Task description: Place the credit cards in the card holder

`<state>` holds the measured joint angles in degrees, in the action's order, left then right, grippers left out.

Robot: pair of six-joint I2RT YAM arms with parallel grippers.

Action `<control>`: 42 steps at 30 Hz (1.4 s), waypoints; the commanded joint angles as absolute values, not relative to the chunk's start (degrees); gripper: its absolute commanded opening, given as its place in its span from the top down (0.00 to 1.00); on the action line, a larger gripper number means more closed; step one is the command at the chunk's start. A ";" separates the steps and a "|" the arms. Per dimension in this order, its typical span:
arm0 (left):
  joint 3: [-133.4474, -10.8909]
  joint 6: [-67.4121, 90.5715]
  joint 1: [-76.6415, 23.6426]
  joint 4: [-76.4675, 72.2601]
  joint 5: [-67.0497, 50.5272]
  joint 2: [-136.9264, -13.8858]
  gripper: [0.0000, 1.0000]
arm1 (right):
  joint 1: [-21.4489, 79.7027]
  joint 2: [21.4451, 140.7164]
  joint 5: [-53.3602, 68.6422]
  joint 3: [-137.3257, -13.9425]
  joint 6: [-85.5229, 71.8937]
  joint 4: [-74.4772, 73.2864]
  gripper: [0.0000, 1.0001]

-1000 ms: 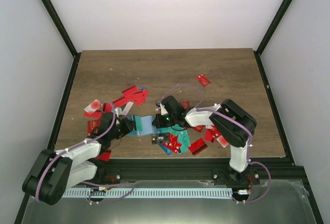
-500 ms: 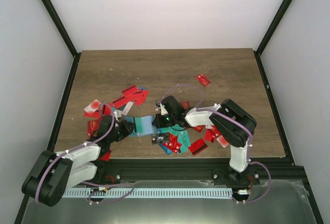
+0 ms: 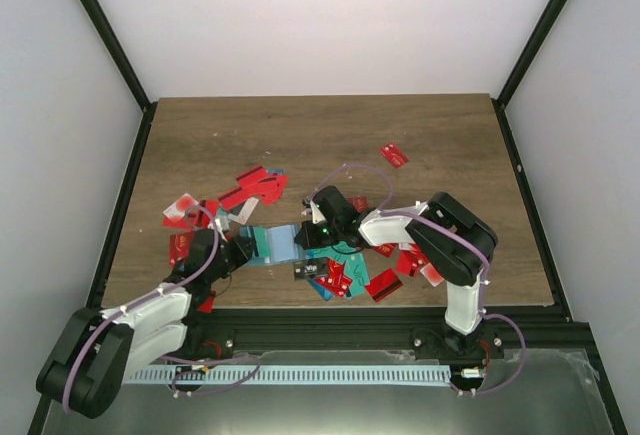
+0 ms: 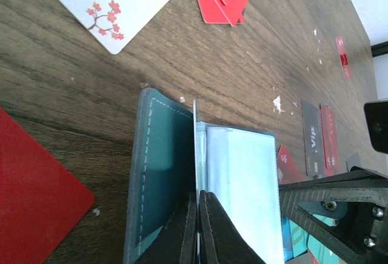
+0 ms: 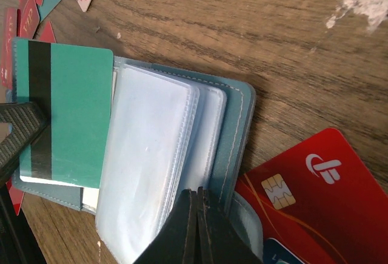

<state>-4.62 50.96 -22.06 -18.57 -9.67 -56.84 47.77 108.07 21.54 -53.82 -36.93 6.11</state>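
Note:
The card holder lies open on the table between my two grippers; its teal cover and clear sleeves show in the left wrist view. My left gripper is shut on a teal card with a black stripe, which lies over the holder's left flap. In the left wrist view that card is edge-on at my shut left gripper. My right gripper is shut on the holder's right edge, beside the sleeves. Credit cards, mostly red, lie scattered around.
Several cards are piled near the front edge under my right arm. One red card lies alone farther back. A white blossom card and a red card lie by the holder. A red chip card sits under its right edge.
My left arm has dropped its elbow and shifted a little. The teal card in it now shows more over the holder's left flap. The right arm has not moved.

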 commanded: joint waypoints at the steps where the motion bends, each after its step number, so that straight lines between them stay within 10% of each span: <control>1: -2.53 50.02 -22.09 -22.68 -9.10 -58.29 0.96 | 48.14 110.95 21.45 -52.47 -37.05 1.65 0.99; 17: -2.06 51.32 -22.13 -13.41 -3.26 -41.75 0.96 | 48.16 110.75 20.88 -52.21 -37.26 0.97 0.99; 42: 1.33 54.53 -22.21 -39.45 -7.38 -60.00 0.96 | 48.16 111.15 21.18 -52.21 -37.49 1.44 0.99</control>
<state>-0.62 53.82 -22.06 -33.85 -6.68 -58.24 47.77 108.22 21.85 -53.82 -37.15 6.33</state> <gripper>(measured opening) 0.041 0.013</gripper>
